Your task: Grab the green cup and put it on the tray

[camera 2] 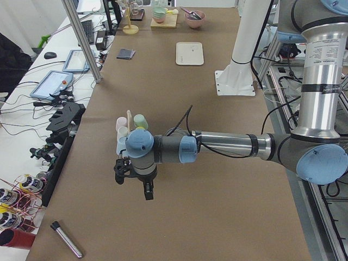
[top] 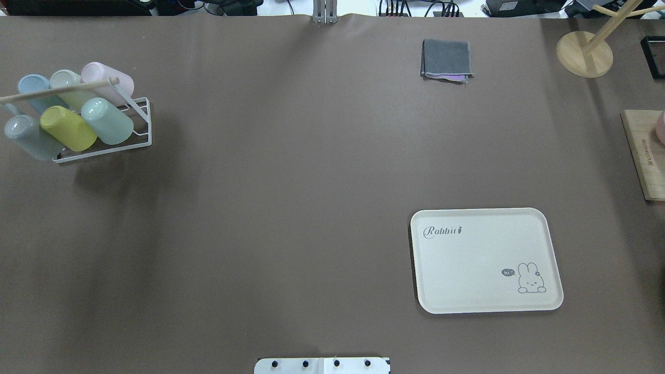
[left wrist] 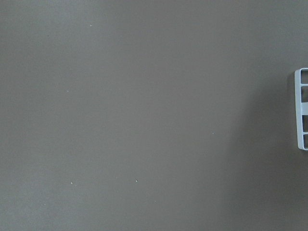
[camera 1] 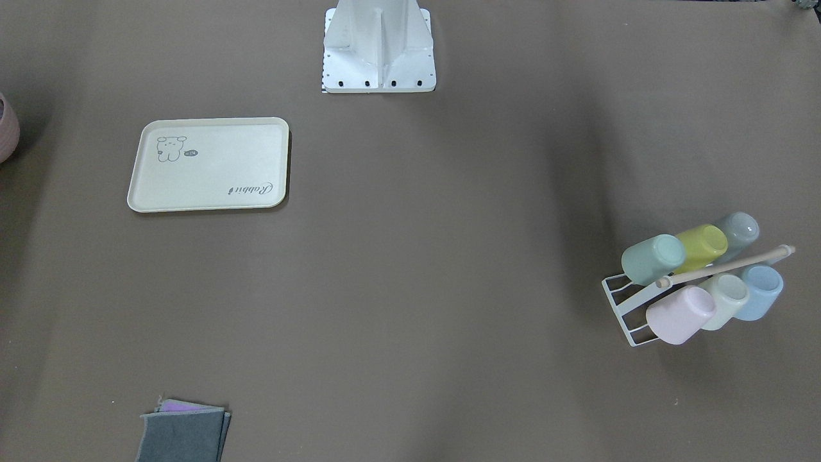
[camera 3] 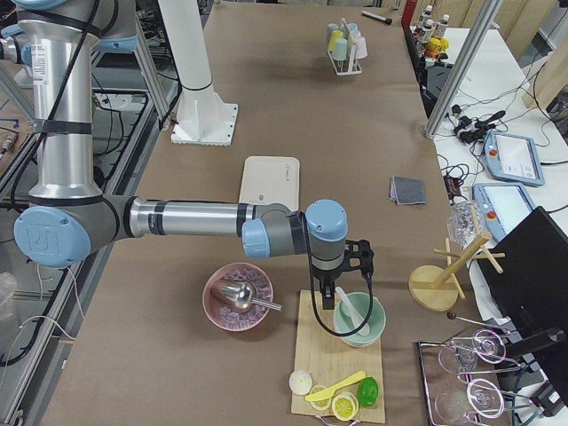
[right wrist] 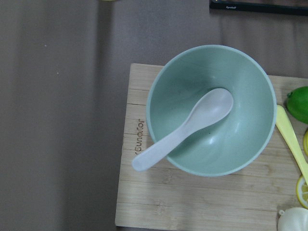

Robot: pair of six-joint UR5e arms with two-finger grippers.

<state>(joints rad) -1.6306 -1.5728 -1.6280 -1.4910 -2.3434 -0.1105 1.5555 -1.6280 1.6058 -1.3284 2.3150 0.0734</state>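
While both arms hang out at the two ends of the table, I find the green cup [top: 107,121] upended on a slanted peg of the white wire rack [top: 104,154], far over on the robot's left and toward the operators' side. It is a plain pale mint tumbler, matte, handleless and slightly tapered, with its closed base tilted up. It sits at the end of its row nearest the table's middle, touching the yellow-green cup [top: 67,128]. The grey cup [top: 28,137] is beyond that, and the pink cup [top: 106,78] is across the wooden rod [top: 57,89] in the other row. Its inward flank faces open brown table [top: 291,182], and a wide bare stretch runs from there to the tray [top: 478,270], which lies flat on the robot's right, nearer the base. A folded grey cloth [top: 447,58] lies near the far edge. The overhead and front cameras show no arm. Only the left-end camera gives me the left gripper [camera 2: 133,185], hanging above the table just beside the rack, and I cannot tell whether its fingers are parted or closed. Its wrist camera shows only table and the rack's end at the frame's right edge. The right gripper [camera 3: 342,297] appears only from the right end, so I cannot tell its state either. Its wrist camera looks down into a mint bowl [right wrist: 240,144] holding a white spoon [right wrist: 192,125], on a wooden board [right wrist: 144,192].
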